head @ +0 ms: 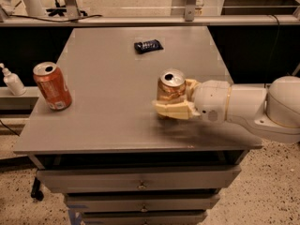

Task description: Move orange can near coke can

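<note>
The orange can (170,89) is golden-amber with a silver top and stands upright right of the table's middle. My gripper (172,101) reaches in from the right and is shut on it, one cream finger (171,110) across its front and lower side. The coke can (52,86) is red-orange with a small white patch near its base. It stands upright near the table's left edge, well apart from the orange can.
A small dark wrapped packet (148,46) lies at the back middle of the grey table (108,121). Drawers sit under the table's front edge. A white pump bottle (11,80) stands on a ledge left of the table.
</note>
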Robot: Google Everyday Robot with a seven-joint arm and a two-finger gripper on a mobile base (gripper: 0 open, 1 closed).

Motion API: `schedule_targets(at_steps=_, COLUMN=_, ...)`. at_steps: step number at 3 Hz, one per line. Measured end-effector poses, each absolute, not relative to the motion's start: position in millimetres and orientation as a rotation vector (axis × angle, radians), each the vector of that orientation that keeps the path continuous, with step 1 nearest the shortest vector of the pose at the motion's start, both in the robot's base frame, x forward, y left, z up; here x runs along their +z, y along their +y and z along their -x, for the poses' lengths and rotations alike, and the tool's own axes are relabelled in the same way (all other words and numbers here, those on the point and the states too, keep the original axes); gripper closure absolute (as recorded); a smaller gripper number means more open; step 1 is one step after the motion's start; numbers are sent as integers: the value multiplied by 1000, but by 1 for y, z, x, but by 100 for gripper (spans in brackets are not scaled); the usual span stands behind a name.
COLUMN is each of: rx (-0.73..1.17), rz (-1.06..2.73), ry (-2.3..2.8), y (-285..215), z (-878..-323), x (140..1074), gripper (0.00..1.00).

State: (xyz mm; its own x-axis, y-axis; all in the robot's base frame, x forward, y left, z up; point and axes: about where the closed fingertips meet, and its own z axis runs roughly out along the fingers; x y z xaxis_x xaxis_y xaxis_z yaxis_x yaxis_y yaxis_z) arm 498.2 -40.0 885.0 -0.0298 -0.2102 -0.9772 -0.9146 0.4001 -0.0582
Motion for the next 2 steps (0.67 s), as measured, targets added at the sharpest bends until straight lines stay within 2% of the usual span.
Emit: schedule_targets(at_steps=2, rx=864, rz=1126, ry=1401, y=41, z=-532, x=896, gripper=100)
